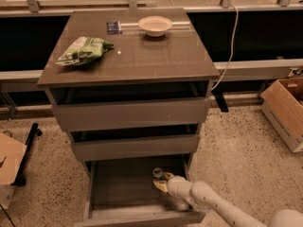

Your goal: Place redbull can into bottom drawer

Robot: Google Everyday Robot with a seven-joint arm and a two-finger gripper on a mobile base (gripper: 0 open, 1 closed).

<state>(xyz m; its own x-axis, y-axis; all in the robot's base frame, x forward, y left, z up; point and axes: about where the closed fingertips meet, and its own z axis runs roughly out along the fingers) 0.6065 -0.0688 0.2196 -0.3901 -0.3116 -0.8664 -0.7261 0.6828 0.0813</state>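
On your left, a green bag (83,50) lies near the left edge of the tabletop (151,58), with a white bowl (155,25) at the back edge. Below the front edge, the bottom drawer (118,186) stands pulled out. At its right side your gripper (162,183) is closed around the upright redbull can (157,173).

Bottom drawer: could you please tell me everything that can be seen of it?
The bottom drawer is pulled open, the lowest of three in the grey-brown cabinet. It looks like a wide, shallow box with a dark floor, thin side walls and a plain flat front. The can appears to stand upright inside at its right rear, and the tool reaches in from the right, at the can.
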